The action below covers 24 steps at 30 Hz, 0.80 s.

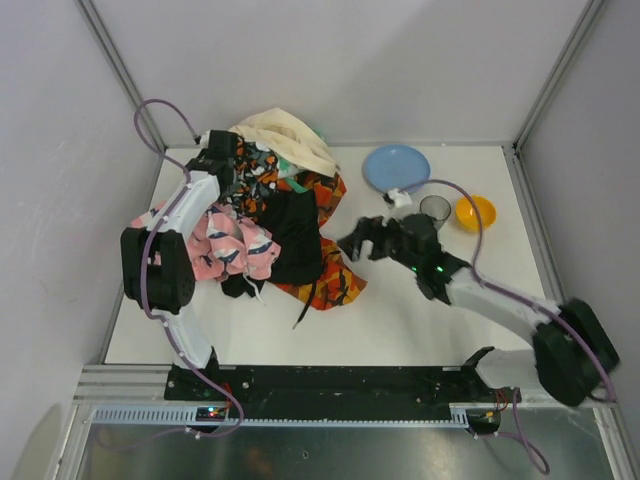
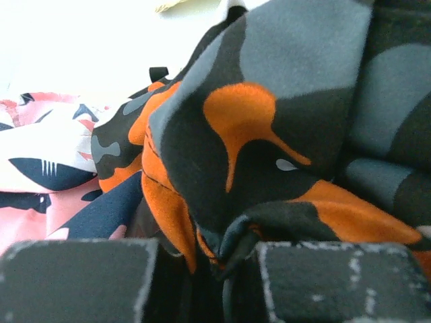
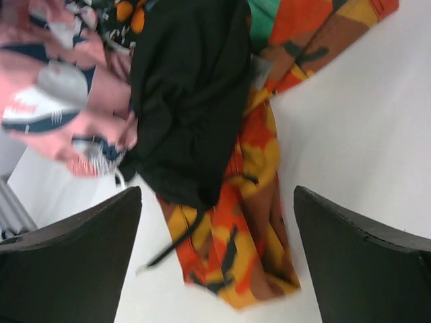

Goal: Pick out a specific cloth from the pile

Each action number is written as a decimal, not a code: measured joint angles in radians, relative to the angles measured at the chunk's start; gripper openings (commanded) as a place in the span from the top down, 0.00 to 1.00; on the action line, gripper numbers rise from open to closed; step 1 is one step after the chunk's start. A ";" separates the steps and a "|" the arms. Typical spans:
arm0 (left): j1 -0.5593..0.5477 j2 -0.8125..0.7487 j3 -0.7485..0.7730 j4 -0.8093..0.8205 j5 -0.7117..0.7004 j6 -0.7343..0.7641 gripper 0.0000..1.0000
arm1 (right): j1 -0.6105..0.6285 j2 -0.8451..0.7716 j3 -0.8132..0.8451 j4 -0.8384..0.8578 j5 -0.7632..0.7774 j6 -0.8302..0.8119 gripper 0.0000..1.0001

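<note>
Now black cloth [image 1: 295, 232] draped mid-pile [image 1: 280, 135], long axis near-far, just left of right tool [image 1: 355, 240], spread wide apart, nearer arm. Left tool [image 1: 222, 152] at far side, nosed into orange-black cloth [image 2: 236, 114]; grip unclear.

Cloth [image 1: 295, 235] on pile [image 1: 283, 135], table [image 1: 400, 320] left; plate [image 1: 396, 165], cup [image 1: 435, 210], bowl [image 1: 475, 212] in row far right.

The left arm [image 1: 160, 265] rises from its base at 7 o'clock, folds at the elbow and reaches toward 1 o'clock. Its hand [image 1: 225, 160] is nearly closed, its fingers [image 2: 74, 279] pinching a fold of the pile [image 2: 256, 155] in the narrow gap between them. The right arm [image 1: 500, 305] stretches low from 4 o'clock toward 10 o'clock. Its hand [image 1: 355, 240] points to 9 o'clock with the fingers [image 3: 74, 229] spread wide and nothing between them.
</note>
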 measured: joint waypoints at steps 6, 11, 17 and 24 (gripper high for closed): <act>0.014 0.000 -0.012 0.000 0.032 -0.026 0.88 | 0.122 0.374 0.268 0.050 0.181 0.072 0.01; 0.016 0.000 -0.024 0.002 0.044 -0.033 0.89 | 0.179 0.559 0.390 0.053 0.286 0.136 0.01; 0.019 0.002 -0.032 0.003 0.068 -0.034 0.92 | 0.220 0.754 0.530 0.105 0.347 0.172 0.04; 0.020 0.002 -0.050 0.008 0.090 -0.034 0.94 | 0.270 0.882 0.655 0.131 0.395 0.095 0.18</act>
